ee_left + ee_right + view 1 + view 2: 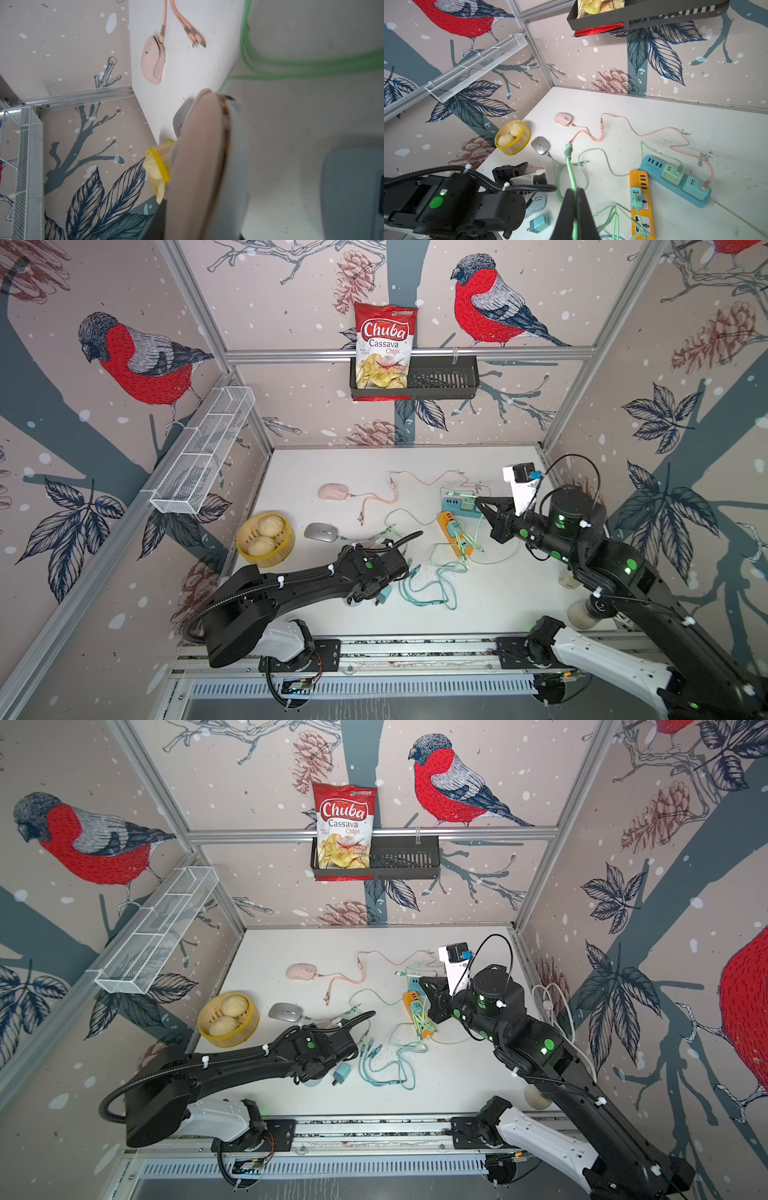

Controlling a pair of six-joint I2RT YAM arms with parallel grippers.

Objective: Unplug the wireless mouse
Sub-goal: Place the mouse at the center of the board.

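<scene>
The wireless mouse point(197, 166), beige-pink on top and white beneath, is held on edge in my left gripper point(202, 232), low over the table's front middle. In both top views only a sliver of the mouse point(366, 545) point(322, 1025) shows past the wrist. My right gripper point(576, 197) is shut on a light green cable point(571, 170). The cable's plug point(568, 149) sticks out free in front of the jaws. In a top view the right gripper point(478, 502) hovers over the power strips.
A pink mouse point(332, 492) on a pink cable and a grey mouse point(320, 531) on a green cable lie behind. A pale blue mouse point(537, 201) and a blue charger point(539, 224) sit under my left wrist. Orange point(453, 531) and blue point(652, 166) power strips, bun basket point(286, 545).
</scene>
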